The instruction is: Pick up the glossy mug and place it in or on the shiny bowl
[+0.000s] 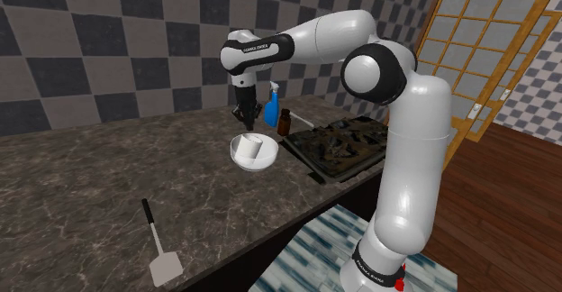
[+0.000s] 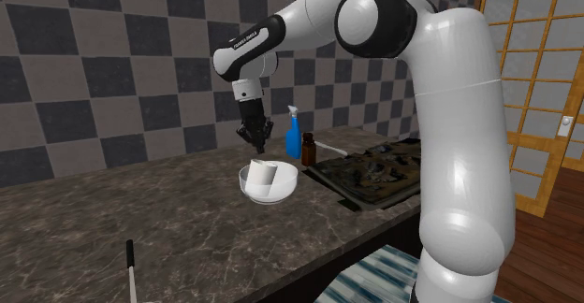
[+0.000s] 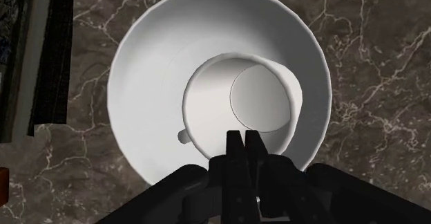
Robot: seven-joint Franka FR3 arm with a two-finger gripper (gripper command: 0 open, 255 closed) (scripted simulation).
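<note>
The white mug (image 3: 242, 105) sits inside the white bowl (image 3: 152, 70) and leans against the bowl's curved wall, mouth up and tipped to one side. That lean looks to me like the round bottom of the bowl giving the mug no flat seat. Its small handle pokes out low on the side nearest my fingers.

My tool (image 3: 245, 138) hangs straight above the mug, apart from it. The two black fingers meet with nothing between them, so I hold nothing. In the shoulder view the tool (image 1: 243, 114) points down over the mug (image 1: 253, 144) and the bowl (image 1: 270, 161). I judge the placing as done, and the height keeps me clear of the rim.

The bowl stands on the dark marbled table (image 1: 90, 182), just beside the black cooktop (image 1: 342, 146) on the shoulder view's right. A blue spray bottle (image 1: 271, 107) and a brown bottle (image 1: 285, 123) stand farther back, near the wall. A spatula (image 1: 159, 245) lies well apart at the near edge.

A band of white lettering runs along my forearm, too small for me to read. The bottles show no legible labels.
</note>
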